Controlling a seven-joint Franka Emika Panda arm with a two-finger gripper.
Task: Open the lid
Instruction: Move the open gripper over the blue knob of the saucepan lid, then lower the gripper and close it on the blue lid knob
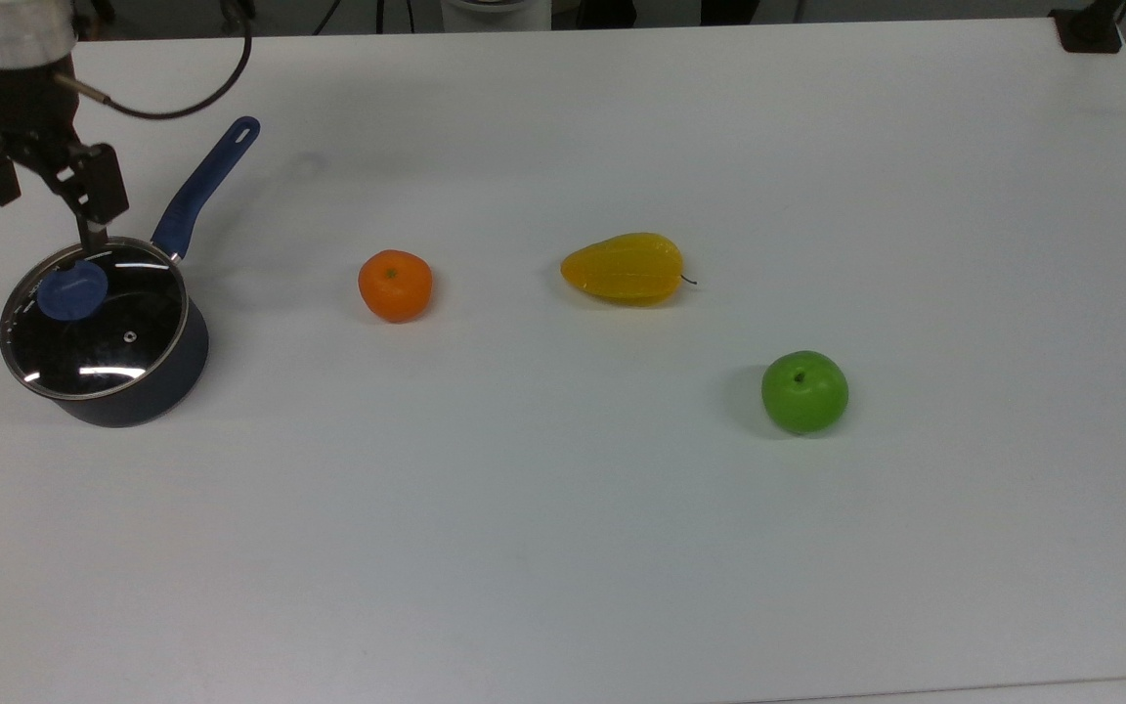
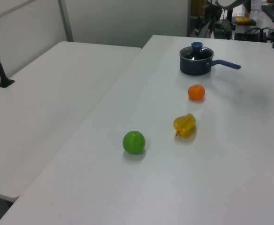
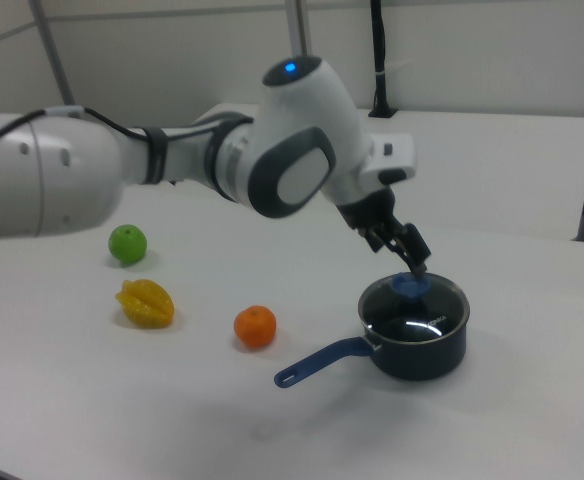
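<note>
Blue-knobbed clear lid [image 1: 94, 318] (dark blue saucepan [image 1: 148, 391]), green apple [image 1: 804, 392]

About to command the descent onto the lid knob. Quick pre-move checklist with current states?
1. Lid seated on the saucepan: ok, metal rim sits level all round.
2. Blue knob unobstructed: ok, nothing rests on it.
3. Gripper open: ok, fingers spread in the top view.
4. Gripper lined up over the knob: cannot tell; close above it in the right view, offset toward the top view's top edge.
5. Orange, yellow fruit and green apple away from the saucepan: ok, all well to the top view's right.
6. Saucepan handle out of the gripper's way: ok, it points away to the top view's upper right.
</note>
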